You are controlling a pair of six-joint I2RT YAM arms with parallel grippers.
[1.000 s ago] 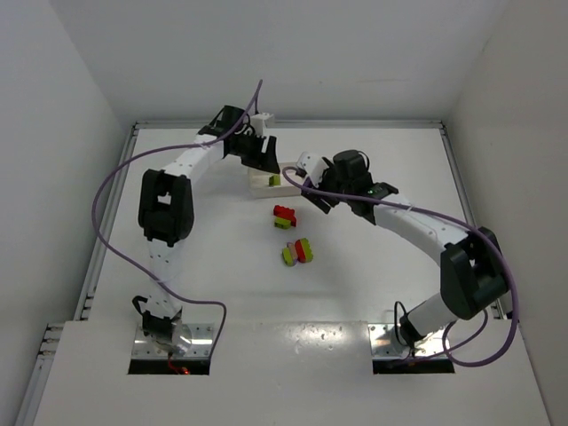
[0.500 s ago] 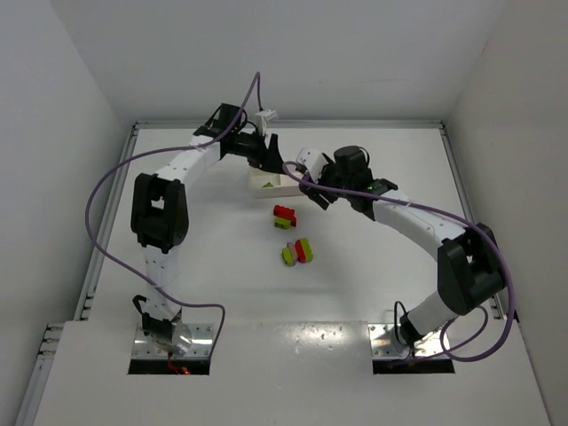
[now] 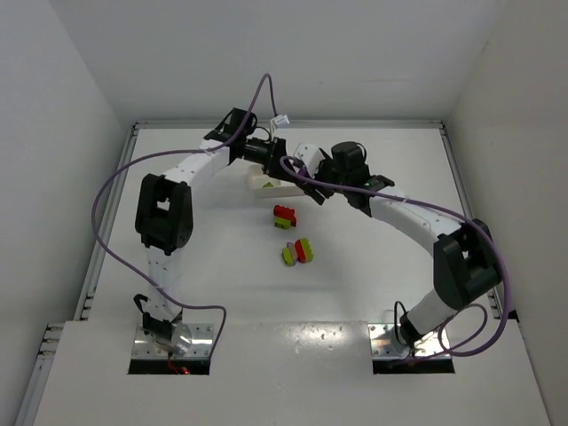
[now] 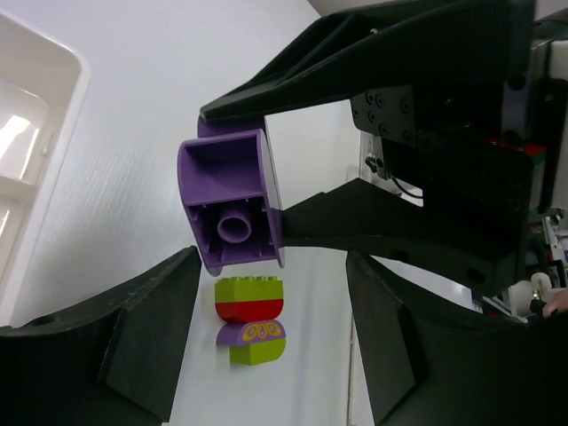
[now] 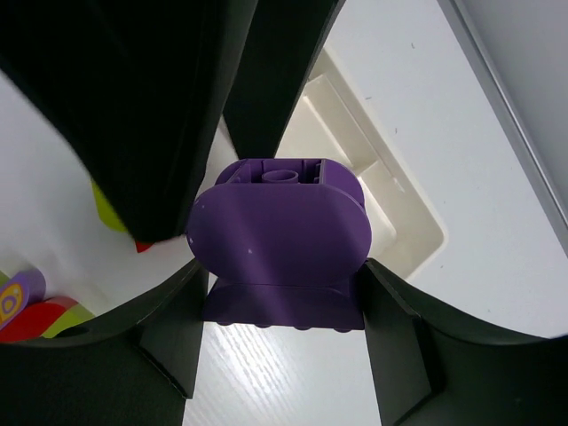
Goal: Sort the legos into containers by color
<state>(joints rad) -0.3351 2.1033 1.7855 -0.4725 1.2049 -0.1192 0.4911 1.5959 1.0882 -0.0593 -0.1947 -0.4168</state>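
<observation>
My right gripper (image 5: pixel 282 297) is shut on a purple lego (image 5: pixel 282 232) and holds it in the air beside the white tray (image 5: pixel 382 200). In the left wrist view the same purple lego (image 4: pixel 232 209) shows its hollow underside, pinched by the right gripper's black fingers (image 4: pixel 355 67). My left gripper (image 4: pixel 273 271) is open and empty, close to the right gripper (image 3: pixel 300 179) at the back of the table. A stack of green, red and purple legos (image 4: pixel 250 319) lies on the table below. The tray (image 3: pixel 264 185), holding a green lego (image 3: pixel 269 183), is mostly hidden by both grippers.
A red and green lego pair (image 3: pixel 285 216) and a second cluster of green, red and purple legos (image 3: pixel 297 251) lie in the middle of the table. Purple cables (image 3: pixel 106 191) loop off both arms. White walls enclose the table on the left, back and right.
My left gripper has swung right, over the tray and close to the right gripper. My right gripper has edged up and left with the purple lego. The legos on the table have not moved.
</observation>
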